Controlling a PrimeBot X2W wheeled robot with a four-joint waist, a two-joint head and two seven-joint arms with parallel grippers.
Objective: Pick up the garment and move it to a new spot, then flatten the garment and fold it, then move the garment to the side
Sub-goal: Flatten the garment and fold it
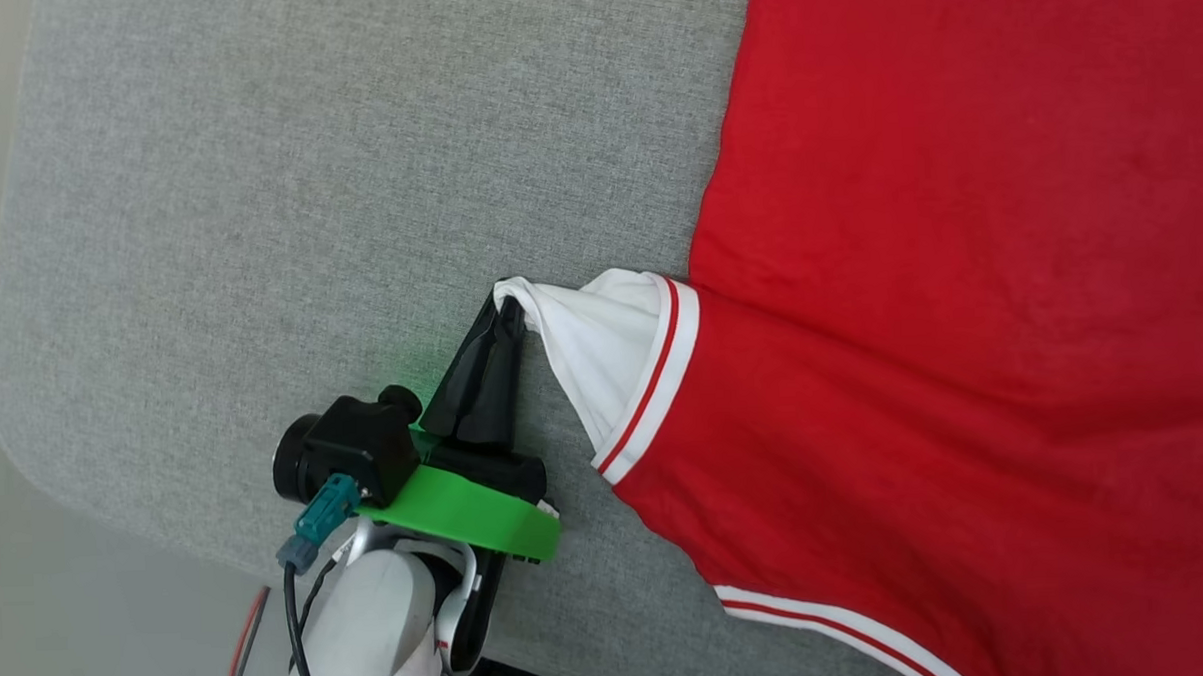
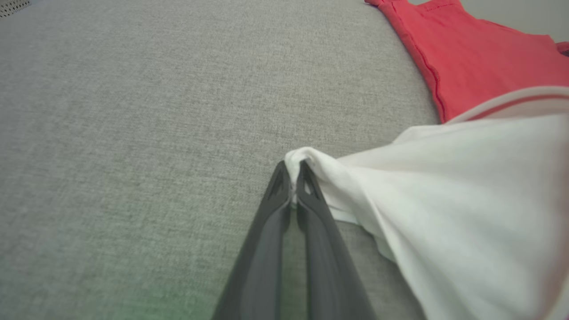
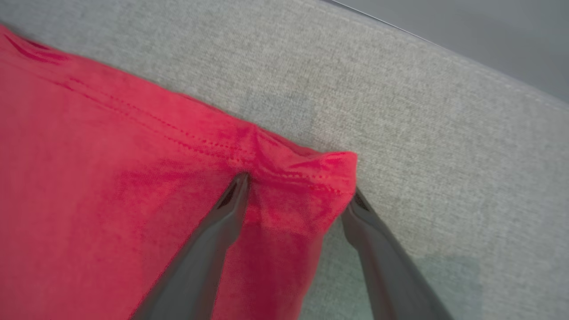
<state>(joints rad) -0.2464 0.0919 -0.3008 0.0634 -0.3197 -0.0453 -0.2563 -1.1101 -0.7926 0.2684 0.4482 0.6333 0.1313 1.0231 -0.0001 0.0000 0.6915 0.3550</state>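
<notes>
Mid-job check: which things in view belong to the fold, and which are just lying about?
Job:
- red jersey T-shirt
- left pincer, shut on its white sleeve
- right pincer, open astride a red hem corner

Just there:
- grey cloth-covered tabletop
- pale floor beyond its edge

The left gripper (image 1: 506, 306) pinches the white sleeve (image 1: 602, 348) tip; the garment (image 1: 959, 265) spreads rightward from it over the grey table (image 1: 258, 240).

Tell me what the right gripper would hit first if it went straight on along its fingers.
Probably the garment: its bunched red hem corner sits between the fingertips of the open right gripper. Beyond that, bare grey surface; the gripper's height above the cloth is unclear.
</notes>
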